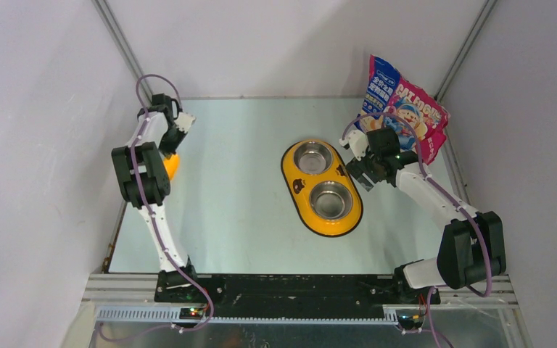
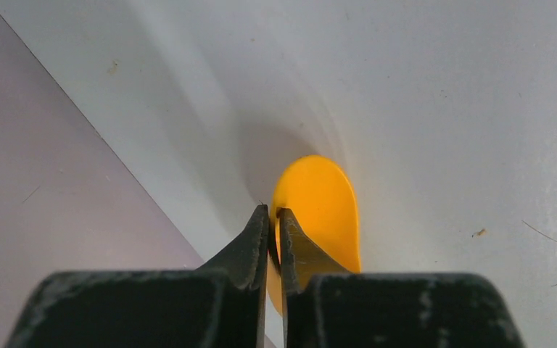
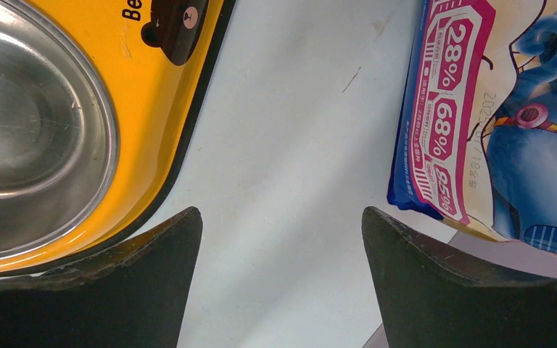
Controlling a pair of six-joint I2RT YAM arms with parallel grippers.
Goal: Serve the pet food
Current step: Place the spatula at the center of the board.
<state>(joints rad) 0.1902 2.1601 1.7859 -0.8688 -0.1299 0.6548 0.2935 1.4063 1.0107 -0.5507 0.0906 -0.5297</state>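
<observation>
1. Top view: pouch (image 1: 406, 112) stands against the back wall, behind and right of the feeder (image 1: 295, 190); both bowls (image 1: 313, 156) empty, nothing served.
2. Left wrist: left gripper (image 2: 273, 212), jaws nearly together, over the scoop (image 2: 323, 203), well left of the feeder.
3. Right wrist: right gripper (image 3: 281, 217), jaws spread, empty, between feeder and pouch; grasping and pouring remain.

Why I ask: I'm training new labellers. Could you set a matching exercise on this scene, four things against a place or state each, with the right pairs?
Things:
1. pouch
2. yellow feeder
3. orange scoop
4. right gripper

Places or states:
a. open, between feeder and pouch
b. far right corner
c. in the middle, empty
d. by the left wall

Pairs: 1-b; 2-c; 3-d; 4-a
</observation>
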